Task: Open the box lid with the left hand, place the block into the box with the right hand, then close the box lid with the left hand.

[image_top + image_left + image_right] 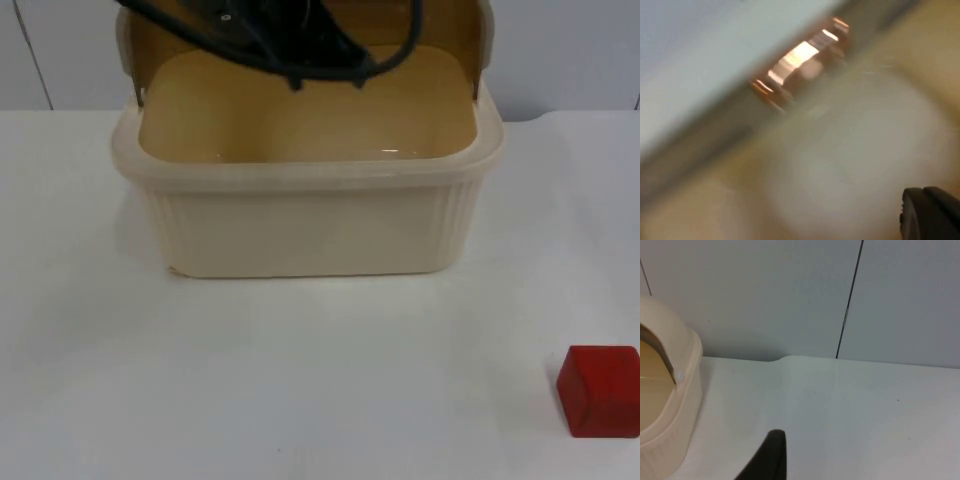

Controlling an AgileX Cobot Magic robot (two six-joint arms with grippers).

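A cream plastic box stands at the middle of the table with nothing inside it. Its lid is raised upright at the back. My left arm reaches over the box's back edge at the lid. The left gripper hangs close over the box's pale inside, near a shiny copper-coloured fitting. A red block lies on the table near the front right, well apart from the box. My right gripper waits above the table to the right of the box.
The white table top stretches in front of the box and to both sides. A grey partition wall closes off the table behind the box.
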